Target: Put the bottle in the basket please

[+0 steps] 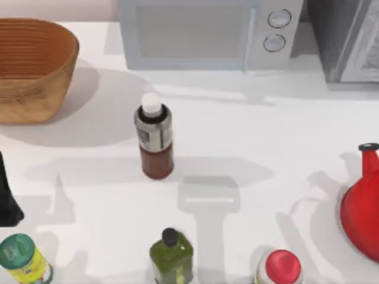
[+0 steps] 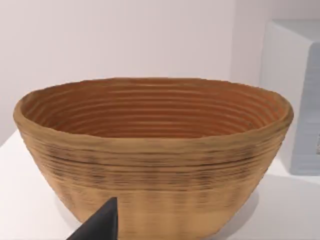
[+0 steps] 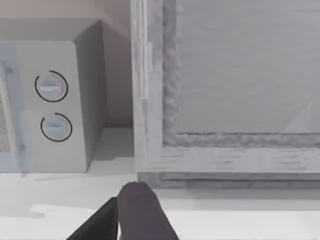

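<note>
While the bottle (image 1: pixel 155 140) stands untouched near the middle of the table (image 1: pixel 266 148), you have time to plan the grip. It is upright, its long axis vertical, white cap up and dark reddish-brown base on the tabletop; the overhead camera makes it seem to lean toward the table's far edge. It looks like rigid plastic or glass with a smooth grey label, so judge it stiff, fairly light and somewhat slippery. It is tall and slim and could tip if nudged on one side. Take it across the labelled body, below the black neck, with the fingers level and squared to the sides.

The wicker basket (image 1: pixel 32 68) sits at the far left corner, well apart from the bottle, mouth up and wide; in the left wrist view the basket (image 2: pixel 150 170) is empty inside. The left gripper (image 1: pixel 7 204) is a dark shape at the left edge, nearer the bottle than the right one, and one dark fingertip (image 2: pixel 100 225) points toward the basket. You cannot tell whether those fingers are open or closed. The right wrist view faces the microwave (image 3: pixel 55 105) and a grey cabinet (image 3: pixel 230 90); whether the right gripper (image 3: pixel 135 215) is open or closed cannot be told either.

Mind the olive-green bottle (image 1: pixel 171 255) and the red-capped container (image 1: pixel 280 267) along the near edge, and the red jug (image 1: pixel 362 204) at the right.
</note>
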You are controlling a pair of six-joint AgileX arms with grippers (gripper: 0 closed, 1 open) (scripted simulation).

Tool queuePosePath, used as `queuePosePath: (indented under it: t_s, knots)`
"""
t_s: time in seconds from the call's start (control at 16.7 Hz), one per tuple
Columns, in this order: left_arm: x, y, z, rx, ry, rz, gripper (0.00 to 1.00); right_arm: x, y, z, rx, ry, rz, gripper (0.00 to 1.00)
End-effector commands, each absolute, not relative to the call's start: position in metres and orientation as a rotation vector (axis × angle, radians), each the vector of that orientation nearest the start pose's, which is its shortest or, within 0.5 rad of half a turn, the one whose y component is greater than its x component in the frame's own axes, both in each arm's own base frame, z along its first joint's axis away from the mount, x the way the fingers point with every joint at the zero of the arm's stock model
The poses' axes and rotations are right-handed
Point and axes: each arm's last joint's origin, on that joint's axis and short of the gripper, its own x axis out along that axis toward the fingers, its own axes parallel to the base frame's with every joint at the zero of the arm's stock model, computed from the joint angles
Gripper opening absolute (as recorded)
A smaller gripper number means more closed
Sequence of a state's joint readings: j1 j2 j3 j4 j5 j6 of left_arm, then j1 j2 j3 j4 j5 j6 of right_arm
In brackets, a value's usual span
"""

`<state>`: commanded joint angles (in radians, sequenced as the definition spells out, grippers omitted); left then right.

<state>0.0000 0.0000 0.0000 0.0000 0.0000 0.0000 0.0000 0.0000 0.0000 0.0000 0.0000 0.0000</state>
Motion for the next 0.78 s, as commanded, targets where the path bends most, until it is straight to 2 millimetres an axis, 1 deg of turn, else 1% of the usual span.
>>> queuePosePath:
  t_s: [0.18,0.42,0.6,0.78]
  knots:
    - [0.106,-0.001,0.161,0.000,-0.004,-0.005,1.00,0.106,-0.001,0.160,0.000,0.000,0.000,1.00]
    - [0.114,-0.005,0.177,0.009,-0.041,-0.070,1.00,0.106,-0.001,0.160,0.000,0.000,0.000,1.00]
    - [0.129,-0.011,0.190,0.021,-0.064,-0.163,1.00,0.106,-0.001,0.160,0.000,0.000,0.000,1.00]
    - [0.154,-0.022,0.195,0.035,-0.067,-0.285,1.00,0.106,-0.001,0.160,0.000,0.000,0.000,1.00]
